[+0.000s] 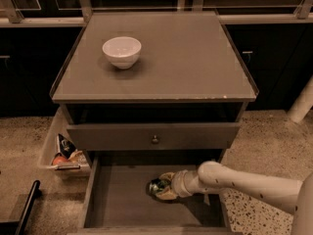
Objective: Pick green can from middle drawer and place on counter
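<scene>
The green can (157,186) lies on the floor of the open middle drawer (117,199), near its centre. My gripper (165,187) reaches in from the right on a white arm and its fingers are closed around the can's right end. The can still rests low in the drawer. The counter (186,58) is the flat grey-brown cabinet top above, with a small white chip at its front right edge.
A white bowl (122,51) stands on the counter's left rear part. A drawer front with a round knob (155,139) overhangs the middle drawer. A bin with snack packets (63,153) sits left of the cabinet. A white post (303,102) stands at the right.
</scene>
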